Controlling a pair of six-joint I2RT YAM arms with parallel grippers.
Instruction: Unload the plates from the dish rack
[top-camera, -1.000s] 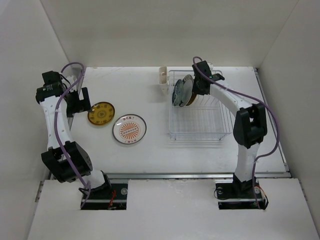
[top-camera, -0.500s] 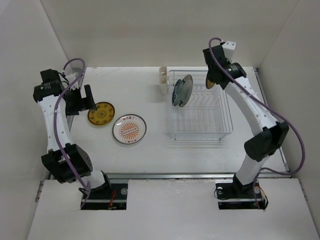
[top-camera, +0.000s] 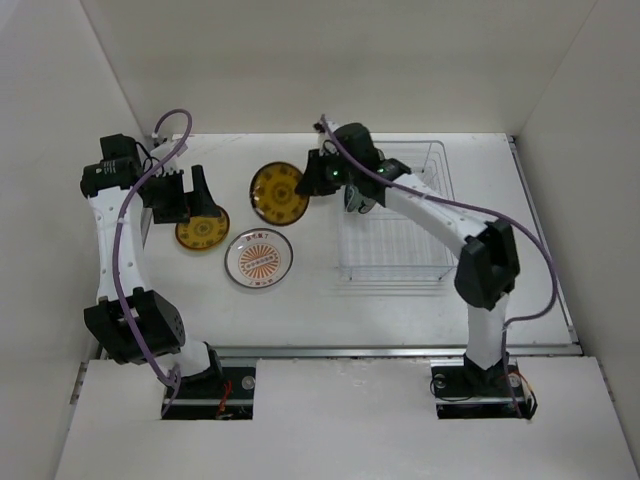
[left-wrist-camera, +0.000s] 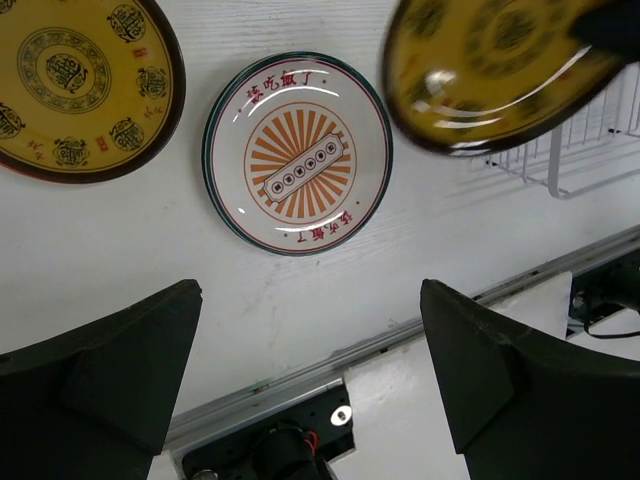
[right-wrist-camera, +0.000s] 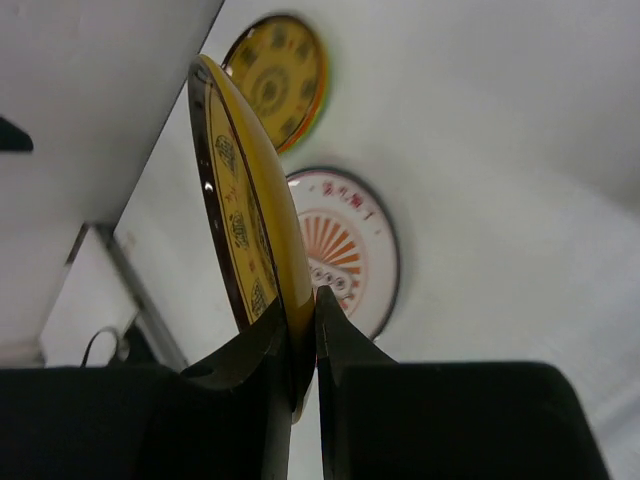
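Jaws of the left gripper (top-camera: 190, 200) stand wide apart with nothing between them, well left of the rack (top-camera: 400, 245). Its wrist view looks down past the two dark fingers (left-wrist-camera: 100, 385) onto the table (top-camera: 300, 300).

Farthest from the rack lies the yellow plate (top-camera: 202, 230), flat and face up. In the top view the left gripper covers part of its far edge. Next toward the rack, about level with the rack's near side, lies the sunburst plate (top-camera: 259, 259), also flat. It sits just beside the yellow plate, and the left wrist view shows a thin strip of table between them.

Between these two and the rack hangs the held plate (top-camera: 279, 193), a second yellow patterned one. It is off the table and outside the rack, just left of the rack's left wall and level with its far end. The right gripper (top-camera: 322, 176) is clamped on this plate's rim. In the right wrist view the fingertips (right-wrist-camera: 340, 340) pinch the edge from either side, and the plate stands on edge, rising away from them.

Inside the rack's left end, a dark plate edge (top-camera: 356, 200) shows behind the right arm (top-camera: 440, 212). How many plates stand there cannot be told.
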